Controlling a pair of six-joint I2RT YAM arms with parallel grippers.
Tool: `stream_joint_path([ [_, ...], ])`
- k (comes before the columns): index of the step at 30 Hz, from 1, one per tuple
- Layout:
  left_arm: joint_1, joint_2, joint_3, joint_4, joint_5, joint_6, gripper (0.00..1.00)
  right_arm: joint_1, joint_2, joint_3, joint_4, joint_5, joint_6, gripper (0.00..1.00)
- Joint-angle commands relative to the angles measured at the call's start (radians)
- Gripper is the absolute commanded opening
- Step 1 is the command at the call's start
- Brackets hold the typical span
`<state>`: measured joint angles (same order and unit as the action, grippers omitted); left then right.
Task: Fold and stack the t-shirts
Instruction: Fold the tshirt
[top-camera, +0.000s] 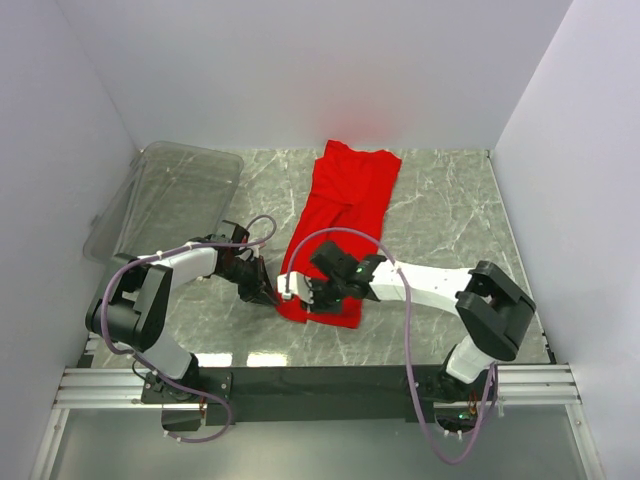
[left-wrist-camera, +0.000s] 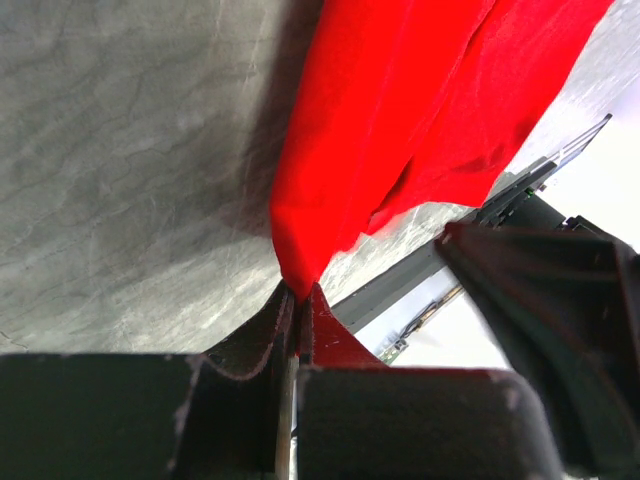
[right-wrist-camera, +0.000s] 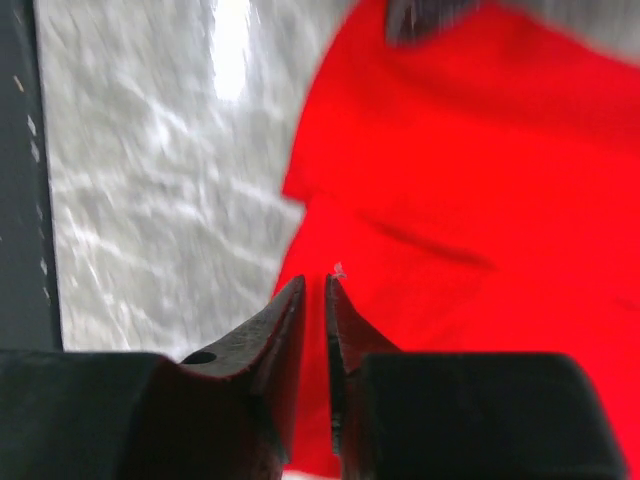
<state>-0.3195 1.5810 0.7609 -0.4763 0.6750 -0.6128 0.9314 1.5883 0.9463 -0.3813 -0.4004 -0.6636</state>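
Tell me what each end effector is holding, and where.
Left end effector pinches the red t-shirt by a near corner. Right end effector is over it; a hold cannot be told.

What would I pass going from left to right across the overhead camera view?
clear plastic bin → left gripper → red t-shirt → right arm's dark elbow joint

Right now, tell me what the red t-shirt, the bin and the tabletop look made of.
The red t-shirt: soft matte cloth; it folds and creases.
The bin: clear glossy plastic; what lies behind shows through.
The tabletop: grey, white-veined marble look, slight sheen; stone or printed laminate, cannot tell.
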Motion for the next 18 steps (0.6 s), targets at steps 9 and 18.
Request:
stream_joint_path([
  [9, 0.002, -0.021, -0.003, 0.007, 0.012, 0.018, 0.01, -0.003, -0.134, -0.104, -0.019, 0.015, -0.059, 0.4],
  [18, 0.002, -0.03, -0.006, 0.016, 0.015, 0.004, 0.01, 0.003, -0.074, -0.107, -0.03, 0.043, -0.057, 0.58],
])
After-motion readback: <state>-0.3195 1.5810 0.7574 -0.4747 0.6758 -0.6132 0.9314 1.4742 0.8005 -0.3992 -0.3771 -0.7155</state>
